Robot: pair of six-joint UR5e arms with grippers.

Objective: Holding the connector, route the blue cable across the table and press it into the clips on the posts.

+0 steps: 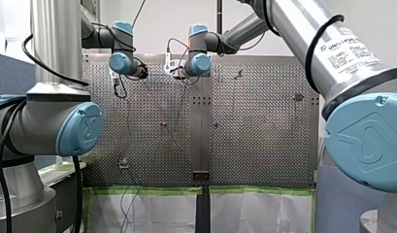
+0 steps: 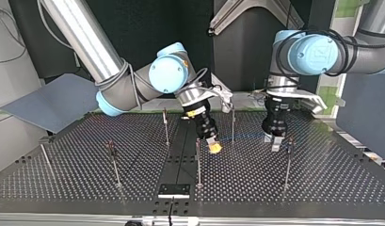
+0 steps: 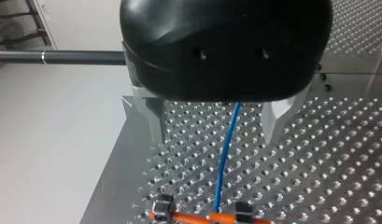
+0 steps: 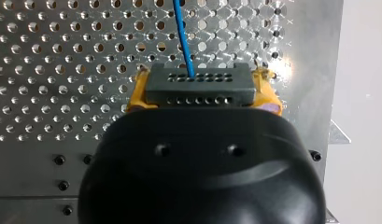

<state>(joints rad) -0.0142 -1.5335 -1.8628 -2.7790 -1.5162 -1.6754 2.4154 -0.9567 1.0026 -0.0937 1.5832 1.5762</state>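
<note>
My right gripper (image 4: 203,80) has its yellow pads shut on a dark grey connector (image 4: 198,92). The blue cable (image 4: 181,32) leaves the connector and runs ahead over the perforated table. In the top view that gripper (image 2: 213,147) hangs tilted beside a middle post (image 2: 198,162). My left gripper (image 2: 274,142) stands upright to its right. The metal fingers (image 3: 151,119) of my left gripper (image 3: 215,128) are spread open. The blue cable (image 3: 224,154) passes between them untouched, down to an orange piece with two dark clips (image 3: 202,215).
Several thin posts stand on the perforated table (image 2: 322,174), among them one (image 2: 288,162) just beside my left gripper and others (image 2: 114,162) toward the top view's left. A black plate (image 2: 173,190) lies at the near edge.
</note>
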